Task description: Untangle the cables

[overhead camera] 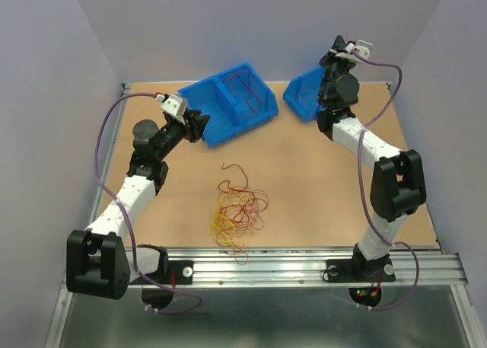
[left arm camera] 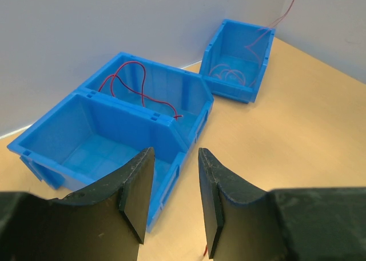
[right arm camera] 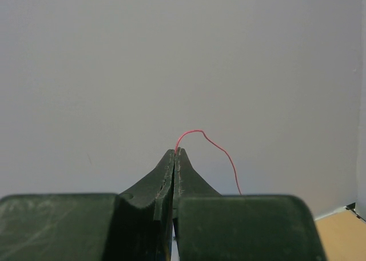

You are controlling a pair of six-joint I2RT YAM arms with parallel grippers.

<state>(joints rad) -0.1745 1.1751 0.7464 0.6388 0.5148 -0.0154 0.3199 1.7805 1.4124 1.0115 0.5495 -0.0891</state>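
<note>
A loose tangle of red, yellow and orange cables (overhead camera: 237,209) lies on the table's near middle. My right gripper (right arm camera: 176,151) is shut on a thin red cable (right arm camera: 220,149). It holds the cable high above the small blue bin (overhead camera: 304,97), as the top view shows (overhead camera: 333,55). In the left wrist view that strand (left arm camera: 289,7) rises out of the small bin (left arm camera: 254,84), where more red cable (left arm camera: 229,73) lies coiled. My left gripper (left arm camera: 176,158) is open and empty, just in front of the double blue bin (left arm camera: 171,124). A red cable (left arm camera: 134,87) lies in its far compartment.
The double bin (overhead camera: 215,127) and the small bin stand side by side at the back of the table. Grey walls close in the back and both sides. A metal rail (overhead camera: 304,260) runs along the near edge.
</note>
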